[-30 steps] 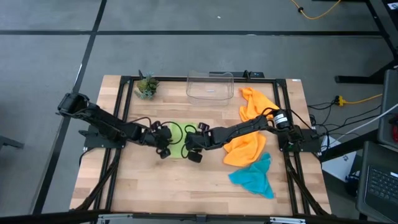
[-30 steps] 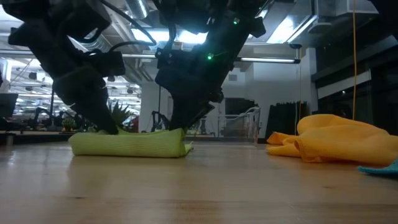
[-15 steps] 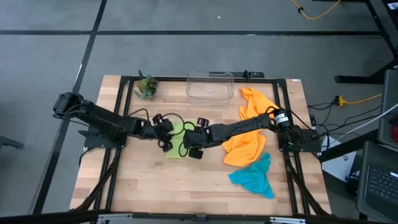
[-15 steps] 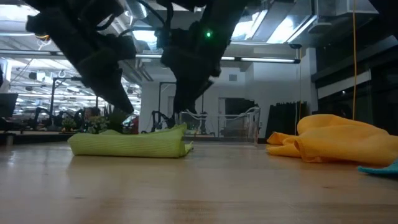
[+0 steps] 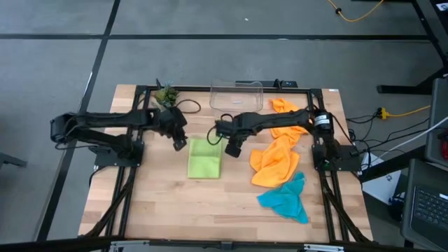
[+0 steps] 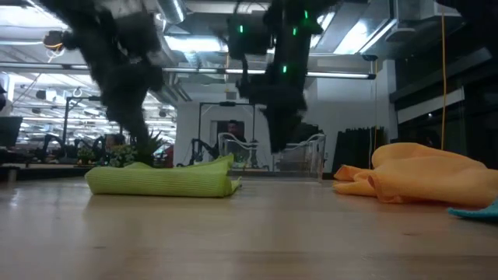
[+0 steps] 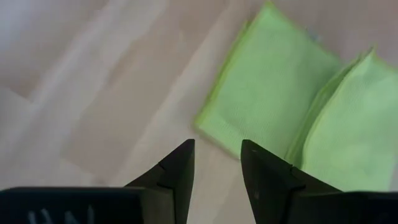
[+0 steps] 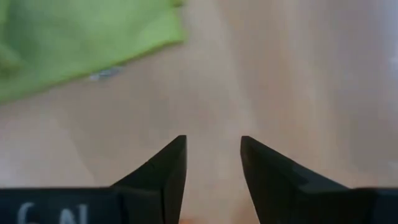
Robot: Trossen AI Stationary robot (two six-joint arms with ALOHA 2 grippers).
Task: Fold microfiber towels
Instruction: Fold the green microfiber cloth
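both pincers empty and parted, left pincer (image 5: 179, 143) and right pincer (image 5: 234, 149) raised beside folded lime towel (image 5: 204, 157)

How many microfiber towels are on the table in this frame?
4. The folded lime green towel lies mid-table; two orange towels, one near the far right, one just nearer; the teal towel at the near right. None seems hidden.
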